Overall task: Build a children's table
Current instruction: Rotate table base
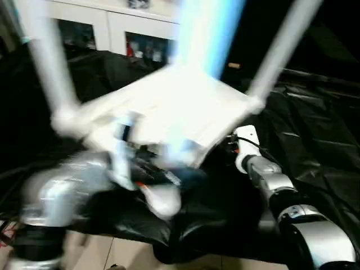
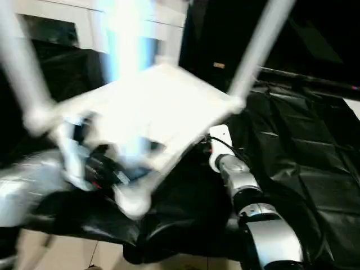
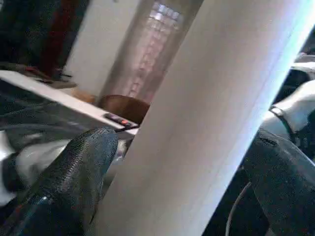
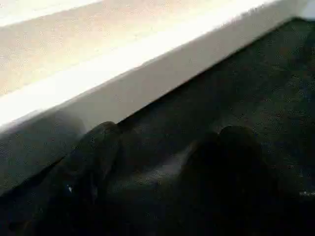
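The children's table [image 1: 169,107] is upside down and tilted above the black-draped work table, with its white legs pointing up. One leg [image 1: 48,56] rises at the far left, one leg [image 1: 284,45] at the far right, and the nearest leg [image 1: 208,34] close to the camera. In the left wrist view that white tube leg [image 3: 197,123] runs between my left gripper's [image 3: 182,147] two black fingers, which press on both its sides. My right gripper [image 4: 167,142] is open just under the tabletop's white edge [image 4: 123,78], with nothing between its fingers.
Black cloth [image 1: 315,140] covers the work table, wrinkled to the right. White cabinets [image 1: 107,28] stand behind. Light floor [image 1: 112,250] shows past the near table edge. My right forearm [image 1: 281,197] reaches in from the lower right.
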Motion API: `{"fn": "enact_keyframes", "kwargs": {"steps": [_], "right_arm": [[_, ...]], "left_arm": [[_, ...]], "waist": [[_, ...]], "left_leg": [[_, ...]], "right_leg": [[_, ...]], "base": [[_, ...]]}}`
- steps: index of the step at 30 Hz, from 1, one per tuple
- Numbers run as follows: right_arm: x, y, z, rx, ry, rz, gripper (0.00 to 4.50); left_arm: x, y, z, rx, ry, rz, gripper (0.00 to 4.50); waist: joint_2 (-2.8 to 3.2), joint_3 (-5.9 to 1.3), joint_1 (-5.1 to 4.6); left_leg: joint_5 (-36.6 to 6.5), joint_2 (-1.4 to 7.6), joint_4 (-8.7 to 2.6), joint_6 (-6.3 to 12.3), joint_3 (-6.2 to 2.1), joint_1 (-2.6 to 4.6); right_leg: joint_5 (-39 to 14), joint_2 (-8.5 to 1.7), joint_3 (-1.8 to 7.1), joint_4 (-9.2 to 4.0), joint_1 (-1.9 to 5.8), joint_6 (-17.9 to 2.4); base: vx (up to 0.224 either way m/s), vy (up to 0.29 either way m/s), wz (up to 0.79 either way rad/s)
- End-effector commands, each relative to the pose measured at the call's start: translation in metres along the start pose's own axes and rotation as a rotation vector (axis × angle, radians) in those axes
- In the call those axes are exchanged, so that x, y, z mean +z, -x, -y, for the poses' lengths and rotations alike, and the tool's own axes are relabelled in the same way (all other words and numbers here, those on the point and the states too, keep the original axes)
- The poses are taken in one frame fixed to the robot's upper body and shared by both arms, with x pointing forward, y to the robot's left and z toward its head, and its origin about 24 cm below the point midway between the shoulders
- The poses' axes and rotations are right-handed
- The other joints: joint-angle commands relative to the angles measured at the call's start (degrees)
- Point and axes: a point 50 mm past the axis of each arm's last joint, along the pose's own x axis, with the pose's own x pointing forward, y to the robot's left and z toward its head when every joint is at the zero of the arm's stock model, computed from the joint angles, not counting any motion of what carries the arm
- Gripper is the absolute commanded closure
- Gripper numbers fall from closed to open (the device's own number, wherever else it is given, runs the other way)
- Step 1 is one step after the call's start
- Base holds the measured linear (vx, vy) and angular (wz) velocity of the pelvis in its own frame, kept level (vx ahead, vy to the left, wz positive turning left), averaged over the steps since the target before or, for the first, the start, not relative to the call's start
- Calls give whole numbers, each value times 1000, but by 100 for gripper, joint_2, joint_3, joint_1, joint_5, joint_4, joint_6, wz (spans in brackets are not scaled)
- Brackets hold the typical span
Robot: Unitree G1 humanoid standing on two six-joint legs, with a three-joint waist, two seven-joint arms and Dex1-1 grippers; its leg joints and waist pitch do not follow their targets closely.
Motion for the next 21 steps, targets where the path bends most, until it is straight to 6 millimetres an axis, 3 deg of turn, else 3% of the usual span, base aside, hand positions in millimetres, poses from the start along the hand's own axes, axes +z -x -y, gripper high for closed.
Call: {"fn": "enact_keyframes", "kwargs": {"steps": [1, 5, 9, 12, 14, 20, 21], "right_arm": [[12, -4, -10, 56, 29, 31, 76], [13, -6, -16, 73, 32, 35, 76], [15, -6, -27, 174, 19, 61, 76], [13, -6, -40, 292, 20, 71, 76], [12, -6, -45, 328, 14, 73, 76], [18, -7, -42, 296, -12, 102, 76], [18, -7, -38, 270, 4, 105, 76]], "left_arm": [[4, -8, -1, -17, -23, -6, 1], [6, -18, -31, 195, -119, -22, 1], [7, -26, -42, 232, -156, -22, 1], [10, -42, -43, 207, -175, 3, 1], [10, -48, -44, 201, -179, 8, 1], [10, -57, -53, 250, -221, 40, 1], [9, -57, -57, 290, -243, 33, 1]], "waist": [[39, -361, 50], [75, -348, 75], [56, -358, 71], [55, -364, 70], [57, -369, 75], [72, -377, 77], [96, -377, 78]], "left_leg": [[-1032, -123, -361, -228, 119, -14], [-1266, -106, -365, -208, 113, 40], [-1428, -105, -370, -236, 90, 4], [-1347, -95, -357, -169, 100, 23], [-1220, -99, -359, -130, 95, -1], [-1214, -98, -353, -47, 98, 18], [-1226, -100, -356, -45, 95, 19]], "right_leg": [[-801, -183, 155, -371, 334, -896], [-1104, -174, 154, -427, 284, -803], [-1366, -199, 143, -431, 312, -749], [-1183, -200, 150, -432, 294, -847], [-976, -202, 145, -401, 318, -942], [-758, -197, 143, -397, 320, -1081], [-761, -199, 142, -398, 321, -1088]], "base": [[0, 0, 0], [0, 0, 0], [0, 0, 0], [0, 0, 0], [0, 0, 0], [0, 0, 0], [0, 0, 0]]}}
